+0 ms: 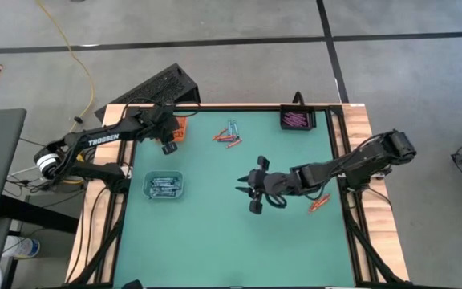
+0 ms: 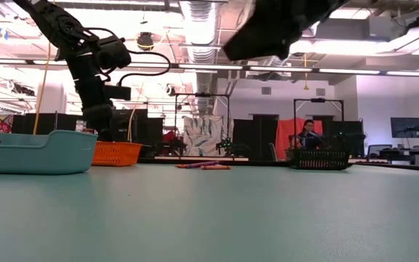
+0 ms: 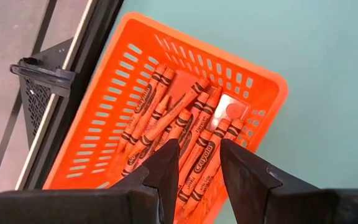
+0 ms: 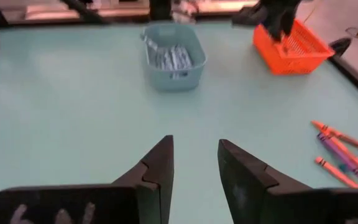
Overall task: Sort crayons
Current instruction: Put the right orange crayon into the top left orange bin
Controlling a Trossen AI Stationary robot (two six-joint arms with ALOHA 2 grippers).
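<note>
High view: left gripper [image 1: 168,148] over the orange basket [image 1: 180,128].
Both claws spread, empty; right gripper [image 1: 249,191] hovers well away from the basket's orange crayons [image 3: 185,140].

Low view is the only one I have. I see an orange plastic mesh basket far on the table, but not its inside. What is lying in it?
Observer: The orange plastic mesh basket holds a heap of orange crayons, right under the open, empty left gripper.
Operator: And the black mesh basket on the other side?
Observer: The black mesh basket holds purple crayons.
Operator: Are the loose crayons only in that far group?
Observer: No. Apart from the far group, a couple of orange crayons lie together on the green table beside the right arm.
</note>
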